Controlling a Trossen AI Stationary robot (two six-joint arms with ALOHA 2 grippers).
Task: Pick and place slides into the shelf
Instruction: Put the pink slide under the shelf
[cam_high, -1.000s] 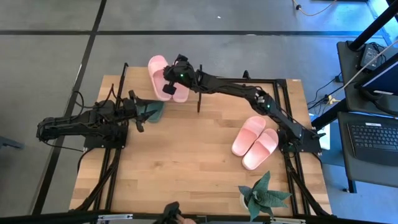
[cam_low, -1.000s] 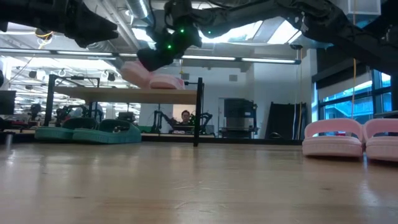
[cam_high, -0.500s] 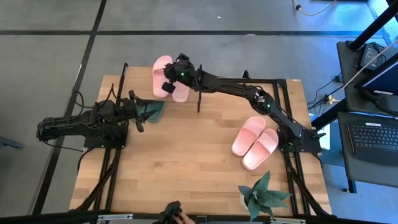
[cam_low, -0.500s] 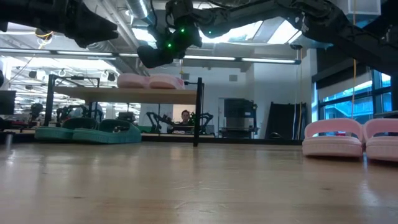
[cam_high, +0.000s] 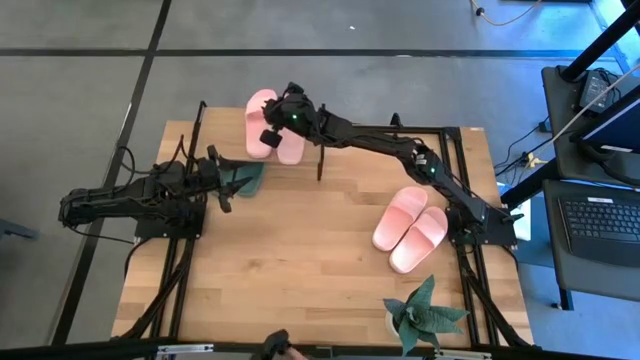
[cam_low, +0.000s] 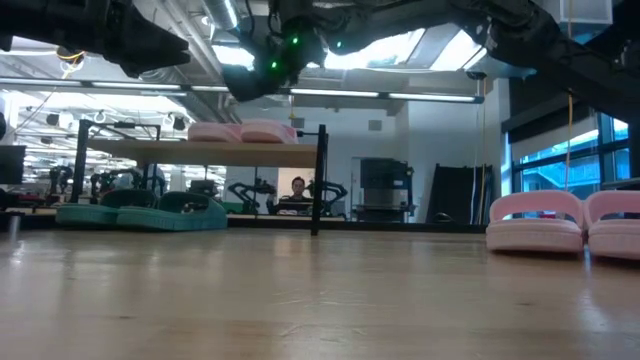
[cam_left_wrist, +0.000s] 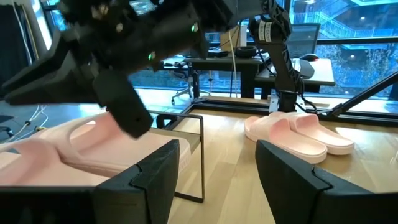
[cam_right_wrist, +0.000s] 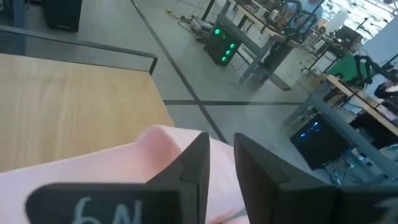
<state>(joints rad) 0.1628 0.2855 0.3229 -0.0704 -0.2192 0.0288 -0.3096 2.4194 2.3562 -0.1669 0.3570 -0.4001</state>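
A pair of light pink slides (cam_low: 240, 131) lies flat, side by side, on the plank top of the shelf (cam_low: 180, 152) at the table's far left. Just above them my right gripper (cam_low: 250, 88) hovers with a narrow gap between its fingers (cam_right_wrist: 221, 146); the near slide (cam_right_wrist: 93, 168) shows below them. Under the shelf, the dark green slides (cam_low: 140, 213) rest on the table. My left gripper (cam_left_wrist: 214, 155) waits open at the table's left, higher than the shelf top. A second pink pair (cam_high: 410, 228) sits at the right.
A green potted plant (cam_high: 425, 315) stands at the table's near right. The shelf's black leg (cam_low: 318, 180) rises at its right end. Bare wooden tabletop (cam_high: 290, 250) lies between the shelf and the second pink pair.
My right gripper has let go of the pink slide it held tilted over the shelf. That slide now lies flat on the shelf top beside its mate.
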